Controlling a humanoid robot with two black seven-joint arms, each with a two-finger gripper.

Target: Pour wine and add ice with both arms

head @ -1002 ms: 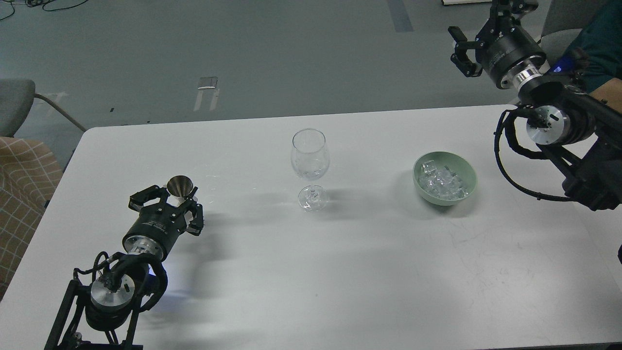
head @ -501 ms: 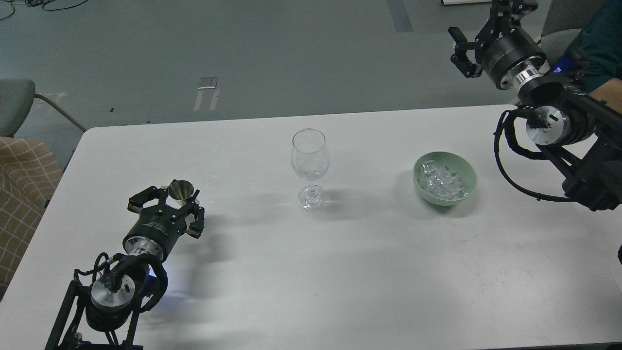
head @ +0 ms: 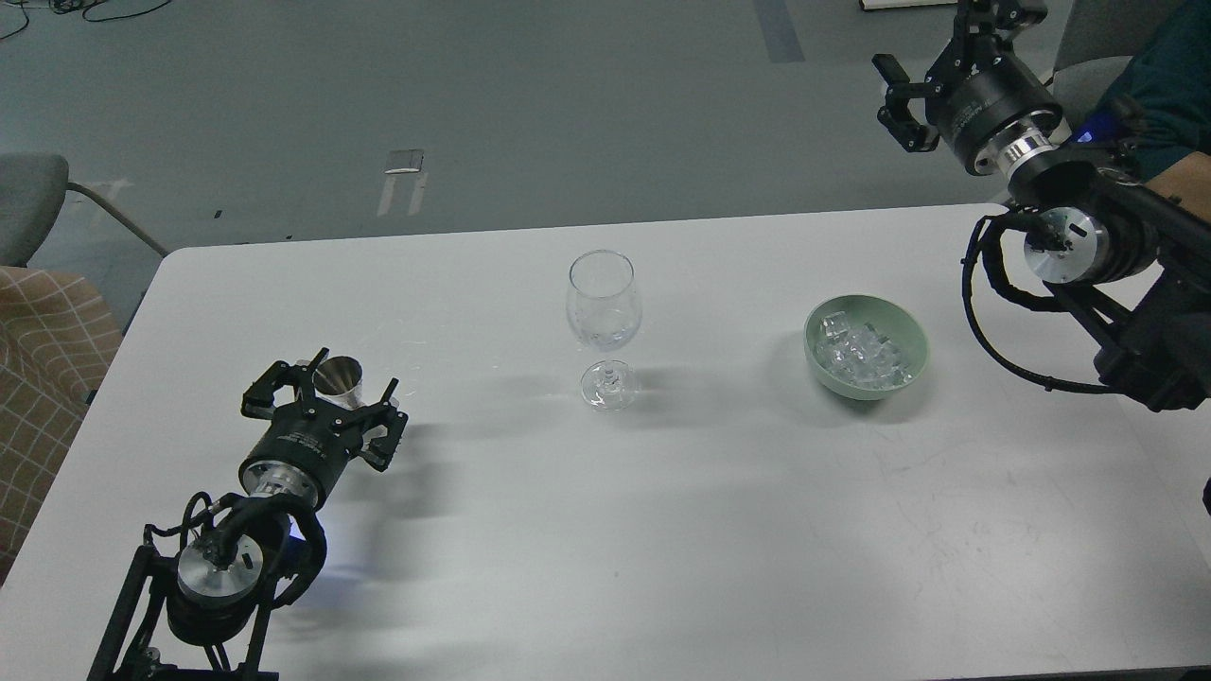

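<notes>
A clear stemmed wine glass (head: pixel 604 307) stands upright at the table's middle; I cannot tell whether it holds any wine. A pale green bowl (head: pixel 811 331) to its right holds several clear ice cubes (head: pixel 861 357). A small metal cup (head: pixel 339 375) stands on the table at the left. My left gripper (head: pixel 326 390) is open, with its fingers spread on either side of the cup. My right gripper (head: pixel 932 57) is open and empty, high above the table's far right corner and far from the bowl.
The white table (head: pixel 662 530) ends just behind the glass, with grey floor beyond. A grey chair (head: pixel 28 203) and a checked cushion (head: pixel 43 369) are at the left. A person's arm (head: pixel 1168 85) shows at the top right.
My left gripper has spread its fingers off the metal cup. The right arm has barely moved.
</notes>
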